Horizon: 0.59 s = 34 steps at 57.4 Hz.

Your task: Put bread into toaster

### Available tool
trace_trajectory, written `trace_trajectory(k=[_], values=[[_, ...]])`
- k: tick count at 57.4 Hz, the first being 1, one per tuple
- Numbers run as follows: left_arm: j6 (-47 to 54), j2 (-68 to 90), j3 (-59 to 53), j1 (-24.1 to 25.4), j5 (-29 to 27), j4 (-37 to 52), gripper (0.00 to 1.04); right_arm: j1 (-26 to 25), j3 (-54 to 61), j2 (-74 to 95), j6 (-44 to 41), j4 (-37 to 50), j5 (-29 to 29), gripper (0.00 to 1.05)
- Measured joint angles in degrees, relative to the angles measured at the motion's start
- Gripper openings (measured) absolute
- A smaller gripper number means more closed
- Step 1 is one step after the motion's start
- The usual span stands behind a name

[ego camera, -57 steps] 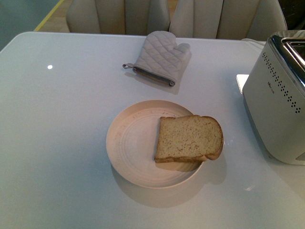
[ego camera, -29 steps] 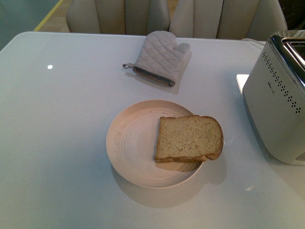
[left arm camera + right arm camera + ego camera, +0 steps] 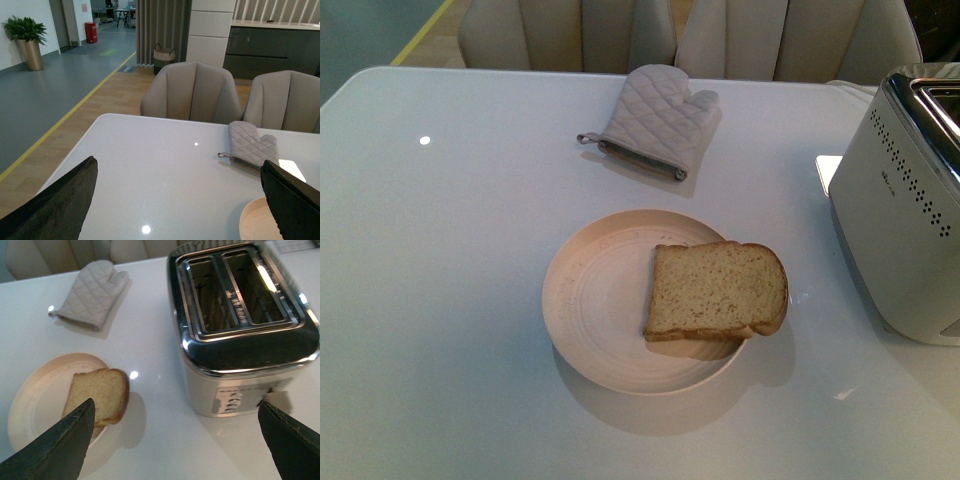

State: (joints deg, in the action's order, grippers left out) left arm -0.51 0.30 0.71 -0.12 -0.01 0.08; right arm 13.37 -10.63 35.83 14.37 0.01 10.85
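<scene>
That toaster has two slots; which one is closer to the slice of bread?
The slot on the toaster's side facing the bread; the other slot, marked by a bright glare streak, lies beyond it.

The tan, brown-crusted bread [image 3: 716,290] lies flat near the middle of the worktop [image 3: 450,260], rounded top toward the off-white, chrome-topped toaster [image 3: 905,220] standing upright at the right edge.

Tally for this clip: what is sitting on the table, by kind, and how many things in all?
Bread slice: 1
Plate: 1
Oven mitt: 1
Toaster: 1
Total: 4
</scene>
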Motion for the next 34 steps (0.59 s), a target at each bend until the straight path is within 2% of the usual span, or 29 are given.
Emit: trace_trajectory(k=[8, 15, 20, 34], values=[[0.0, 0.0, 0.0, 0.0, 0.0, 0.0, 0.97, 3.8, -6.2, 19.2, 6.3, 7.6, -4.5, 0.96], [0.0, 0.0, 0.0, 0.0, 0.0, 0.0, 0.97, 5.5, -11.0, 34.7, 10.6, 13.9, -5.1, 0.96], [0.0, 0.0, 0.0, 0.0, 0.0, 0.0, 0.97, 5.7, -13.8, 44.0, 11.8, 17.7, -4.8, 0.96], [0.0, 0.0, 0.0, 0.0, 0.0, 0.0, 0.97, 5.3, -20.0, 64.5, 19.4, 23.8, -11.8, 0.96]])
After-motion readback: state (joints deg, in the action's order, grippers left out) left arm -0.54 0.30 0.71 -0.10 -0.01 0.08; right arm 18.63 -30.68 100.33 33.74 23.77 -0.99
